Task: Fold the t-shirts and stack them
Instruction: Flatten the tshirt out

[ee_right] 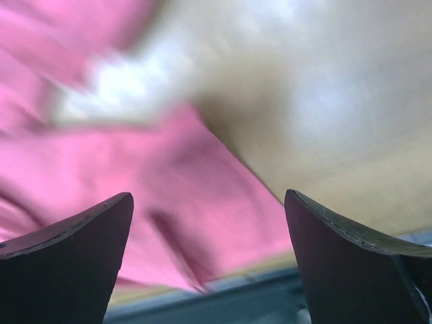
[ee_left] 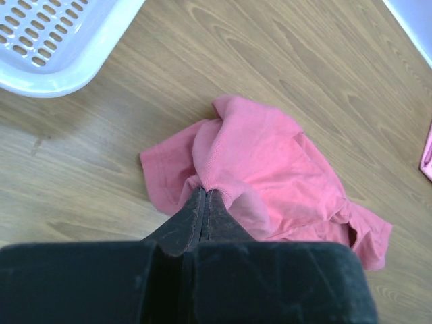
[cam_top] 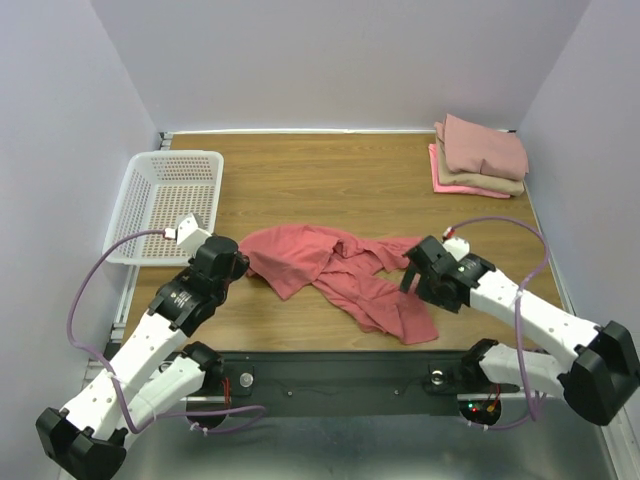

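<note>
While the left pincer [cam_top: 238, 264] is clenched on a bunched fold of the coral-red shirt [cam_top: 340, 275], the right pincer [cam_top: 410, 272] is released, its two fingers spread wide over the same shirt's opposite end and grasping nothing. The left wrist view shows the shut tips [ee_left: 206, 194] biting the cloth [ee_left: 270, 155], which puckers up around them. The right wrist view is blurred; it shows only pink-red cloth [ee_right: 101, 169], bare wood and the counter's dark front edge beyond the parted fingers [ee_right: 81, 236].

Four t-shirts are in sight. One, the coral-red shirt, lies loose and crumpled on the counter [cam_top: 330, 180], just beside the one white mesh basket [cam_top: 170, 155], toward the near side of it. The other three are folded flat in a single stack well apart from the basket, at the far corner across the counter from it: a dusty-pink shirt [cam_top: 485, 145] on top, a tan shirt [cam_top: 480, 183] beneath it, and a bright-pink shirt [cam_top: 438, 175] at the bottom, its edge showing on the side facing the basket.

Two arms reach in, one at each end of the loose shirt. The left one is the arm nearer the basket.
</note>
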`<move>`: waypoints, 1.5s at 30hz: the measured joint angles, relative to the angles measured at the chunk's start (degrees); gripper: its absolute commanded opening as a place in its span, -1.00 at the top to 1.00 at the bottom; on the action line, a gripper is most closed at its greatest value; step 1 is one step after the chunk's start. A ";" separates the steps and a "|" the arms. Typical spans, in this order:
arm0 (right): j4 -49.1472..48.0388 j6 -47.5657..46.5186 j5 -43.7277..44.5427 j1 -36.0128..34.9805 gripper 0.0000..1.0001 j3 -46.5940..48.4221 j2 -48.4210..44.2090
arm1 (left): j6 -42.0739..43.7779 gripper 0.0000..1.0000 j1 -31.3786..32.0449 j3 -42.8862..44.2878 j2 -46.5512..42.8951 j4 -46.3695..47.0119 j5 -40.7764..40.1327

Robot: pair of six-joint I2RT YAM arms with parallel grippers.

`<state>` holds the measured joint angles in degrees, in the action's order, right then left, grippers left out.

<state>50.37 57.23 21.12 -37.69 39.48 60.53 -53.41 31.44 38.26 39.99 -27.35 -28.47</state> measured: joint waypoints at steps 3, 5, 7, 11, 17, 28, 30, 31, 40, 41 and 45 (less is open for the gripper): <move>-3.13 -0.22 4.55 0.26 -0.99 6.01 5.84 | -0.28 1.00 0.00 0.00 -0.07 -0.92 -0.11; -5.75 -1.20 6.14 1.36 -0.99 9.25 9.55 | -0.31 1.00 0.00 0.00 -0.20 -1.31 -0.11; -9.42 -2.75 5.92 3.82 -0.96 11.30 12.92 | -0.31 1.00 -0.02 0.00 -0.46 -1.75 -0.11; -14.73 -4.63 4.98 8.66 -0.88 11.96 18.32 | -0.31 1.00 -0.02 0.00 -0.85 -2.38 -0.11; -20.68 -6.38 1.33 12.46 -0.67 11.91 26.45 | -0.31 1.00 -0.02 0.00 -0.83 -2.56 -0.09; -32.68 -7.50 -1.64 15.80 0.59 8.41 28.22 | -0.52 1.00 -0.02 0.00 0.17 -2.58 -0.04; -33.46 -7.69 -2.05 16.02 0.78 8.28 28.22 | -0.57 1.00 -0.02 0.00 0.15 -2.60 -0.04; -33.92 -7.91 -2.05 16.04 0.82 8.28 28.22 | -0.55 1.00 -0.02 0.00 0.11 -2.60 -0.04; -34.25 -12.44 -1.79 16.17 0.99 10.38 20.74 | 0.61 1.00 -0.02 6.67 0.02 -4.22 -0.28; -34.23 -12.96 -1.70 16.24 0.99 11.34 19.32 | 1.09 1.00 -0.02 9.27 0.02 -4.28 -0.39; -33.38 -16.57 -0.13 16.26 0.99 18.99 12.15 | 3.23 1.00 -0.02 18.60 0.02 -3.87 -1.31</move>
<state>16.99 40.66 20.99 -21.43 58.48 72.69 -50.17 31.42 56.86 40.01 -31.22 -29.78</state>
